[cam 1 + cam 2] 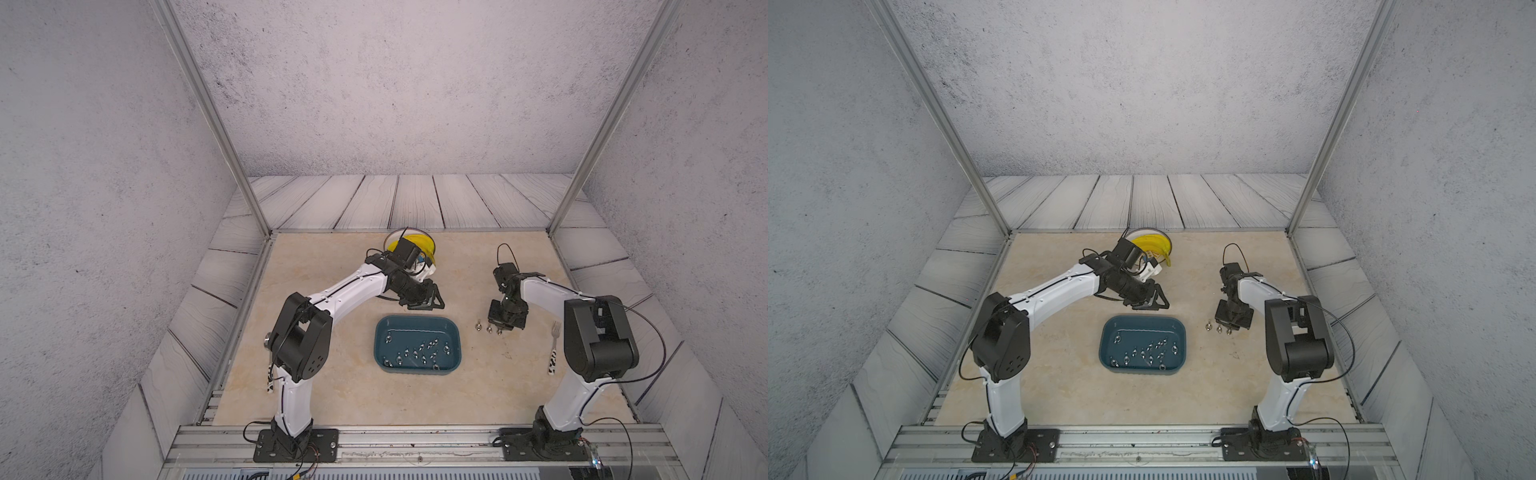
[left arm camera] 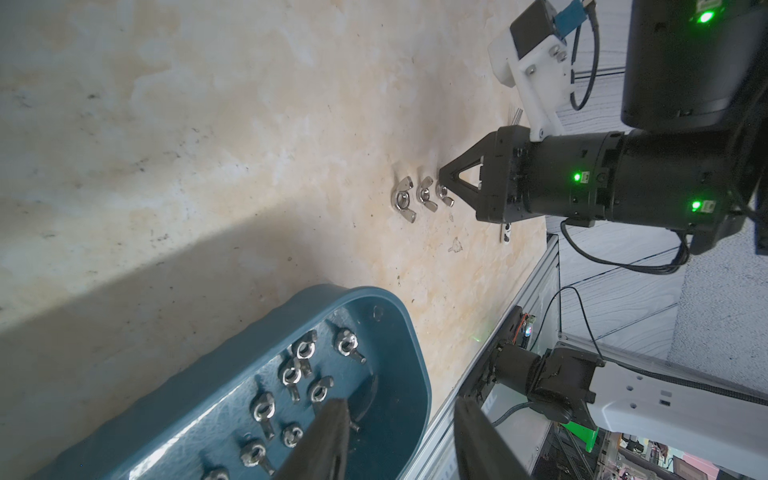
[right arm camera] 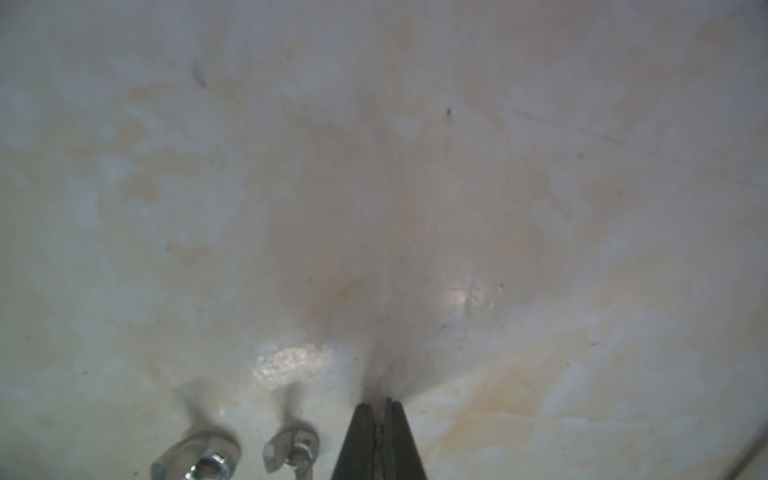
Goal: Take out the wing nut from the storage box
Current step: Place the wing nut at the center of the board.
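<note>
The teal storage box [image 1: 415,319] [image 1: 1142,318] lies mid-table with several wing nuts [image 1: 419,351] in it. In the left wrist view the box [image 2: 399,316] and its nuts [image 2: 291,374] show clearly. My left gripper [image 1: 428,305] [image 2: 401,403] hangs open and empty just behind the box's far rim. Right of the box three wing nuts stand in a row on the table [image 1: 478,327] [image 2: 403,199]. My right gripper [image 1: 500,328] [image 3: 380,401] points down at the table and is shut on a wing of the rightmost wing nut [image 2: 444,193].
A white-and-yellow plate with bananas [image 1: 409,243] stands at the back, behind the left wrist. A fork [image 1: 554,345] lies at the right, beside the right arm. A metal rail [image 1: 415,440] runs along the table's front edge.
</note>
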Available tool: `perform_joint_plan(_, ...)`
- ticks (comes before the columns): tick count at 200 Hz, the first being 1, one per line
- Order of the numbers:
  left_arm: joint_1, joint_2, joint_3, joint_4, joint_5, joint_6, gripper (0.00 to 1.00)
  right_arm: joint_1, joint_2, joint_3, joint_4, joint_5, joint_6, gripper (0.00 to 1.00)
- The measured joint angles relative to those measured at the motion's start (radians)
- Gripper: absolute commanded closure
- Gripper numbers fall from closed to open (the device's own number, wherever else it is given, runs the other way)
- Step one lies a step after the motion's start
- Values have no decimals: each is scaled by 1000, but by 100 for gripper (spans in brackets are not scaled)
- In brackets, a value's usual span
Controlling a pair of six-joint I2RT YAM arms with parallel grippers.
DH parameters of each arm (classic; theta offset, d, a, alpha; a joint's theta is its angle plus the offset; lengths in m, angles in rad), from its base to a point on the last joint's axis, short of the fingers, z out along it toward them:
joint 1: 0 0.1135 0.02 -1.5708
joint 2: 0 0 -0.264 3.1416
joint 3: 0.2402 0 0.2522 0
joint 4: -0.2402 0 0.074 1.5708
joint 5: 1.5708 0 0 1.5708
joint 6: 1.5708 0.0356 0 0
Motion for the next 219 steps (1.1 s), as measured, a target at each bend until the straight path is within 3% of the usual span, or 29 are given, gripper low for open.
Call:
perform_joint_plan(35,0,0,-5,-3,0,0,52,0,6,0,2,-1,-3,80)
perform_joint_plan(105,0,-14,-37,-16,-6,12,52,0,1,0,-5,-3,-4,78)
perform_joint_plan(152,36,-95,-88,-19,-36,21,51,28,-130,14,-53,17,-17,78)
perform_joint_plan(179,141,-193,-199,29,-48,-16,51,148,-201,69,-86,44,-27,78)
perform_joint_plan(219,335,-295,-354,58,-109,-71,52,441,-196,217,-112,39,-26,79)
